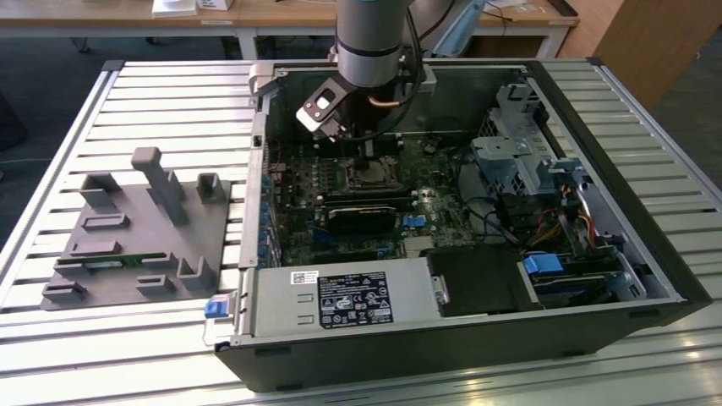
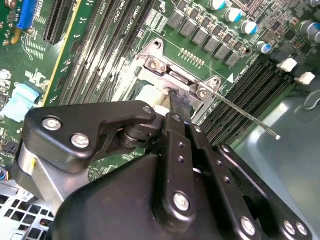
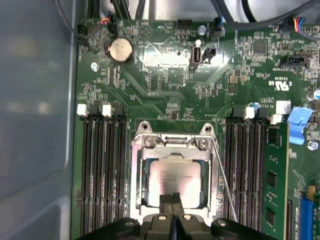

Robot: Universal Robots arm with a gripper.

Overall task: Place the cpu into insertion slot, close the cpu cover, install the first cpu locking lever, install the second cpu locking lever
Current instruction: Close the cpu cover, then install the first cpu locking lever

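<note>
At the exterior view's left a grey fixture [image 1: 135,233] sits on the slatted surface [image 1: 68,338], well apart from my work. To its right lies the open computer case [image 1: 451,359], set on its side so the green board faces up and I can come straight down onto it. The insertion slot [image 1: 367,175] is toward the far middle of that board, between banks of black memory strips [image 3: 102,170], and my arm stands directly over it.

My gripper [image 3: 171,200] has its fingers drawn together into one narrow tip, with nothing that I can see between them. The tip is at the edge of the cpu cover [image 3: 172,150] opposite its hinge, which I take to be the cover's left edge in the exterior view. I judge it is held there to press the frame flat, not to pick anything up. Whether it touches the metal I cannot tell.

Just beyond the tip the cpu [image 3: 175,175] lies flat in the slot, its silvery top showing through the cover's cut-out. The cover looks lowered around it.

Along the near side of the cover a thin wire lever [image 3: 225,185] slants up free of the board, unlatched.
</note>
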